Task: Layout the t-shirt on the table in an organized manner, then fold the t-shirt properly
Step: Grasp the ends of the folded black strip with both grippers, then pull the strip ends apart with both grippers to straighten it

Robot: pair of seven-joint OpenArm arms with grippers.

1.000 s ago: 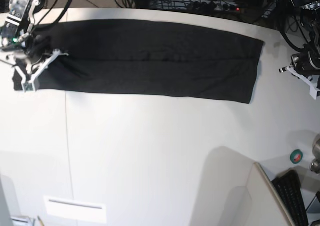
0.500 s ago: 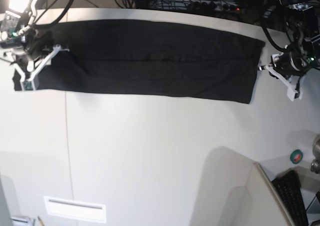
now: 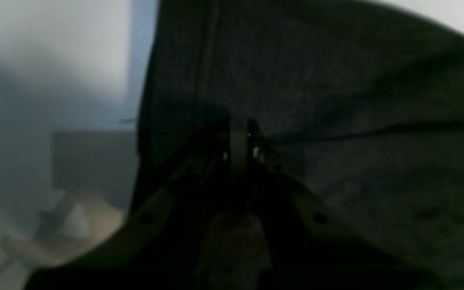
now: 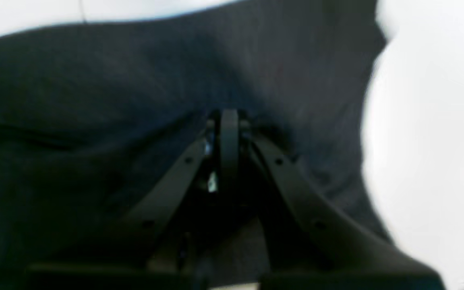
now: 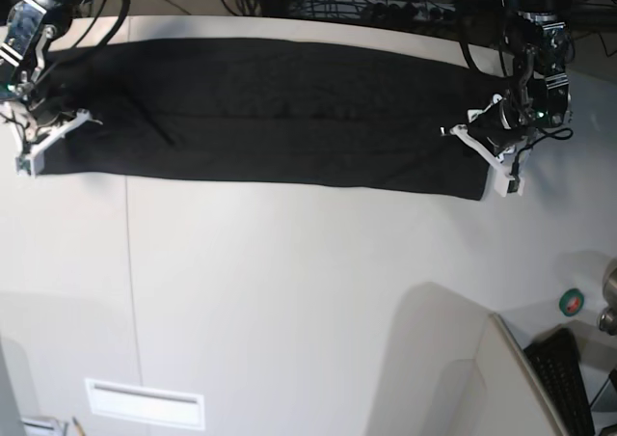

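The black t-shirt (image 5: 289, 113) lies folded into a long band across the far part of the white table (image 5: 289, 291), plain side up. My right gripper (image 5: 48, 145) is at the band's left end. In the right wrist view this gripper (image 4: 228, 121) is shut, with black fabric (image 4: 95, 100) puckered around its tips. My left gripper (image 5: 479, 154) is over the band's right end. In the left wrist view it (image 3: 238, 137) is shut, its tips above the cloth (image 3: 377, 100) where a crease starts. Whether it pinches cloth is unclear.
A thin dark seam (image 5: 130, 262) runs down the table at the left. A green tape roll (image 5: 572, 302) and a keyboard (image 5: 569, 378) sit at the right front, beside a beige panel (image 5: 482, 378). Cables (image 5: 405, 7) crowd the far edge.
My left gripper moved in from beyond the shirt's right edge over its right end. My right gripper shifted outward to the left end, and that end lies about where it was.
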